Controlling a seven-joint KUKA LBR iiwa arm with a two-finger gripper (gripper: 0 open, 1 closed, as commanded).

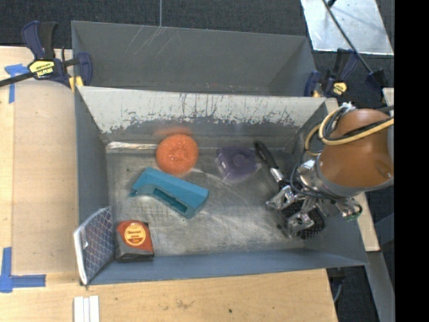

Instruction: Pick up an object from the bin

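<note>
A small dark round obj. (312,228), ridged at its edge, is seen on the floor of the grey bin (92,173), in the near right corner; its kind can't be told. The end effector (293,206) is set low just up-left of it. The orange wrist cover (355,154) w/ its yellow cable rises above it by the right wall. Whether the end effector is open or closed can't be told, nor whether the dark obj. is touched.

Up-left of the dark obj., near it, a black-handled tool (263,157) w/ a metal neck is laid at a slant, metal end toward the end effector. Just past that, further left, a purple lump (236,163) is seen close to the back wall. An orange rough ball (177,153) sits left of that again. A blue stapler-shaped thing (171,192) is laid mid-floor, well apart from the dark obj. Farthest from it, in the near left corner, an orange-and-black tape measure (134,237) is found just beside a mesh-patterned flat packet (95,240), which is leaned on the left wall.
</note>
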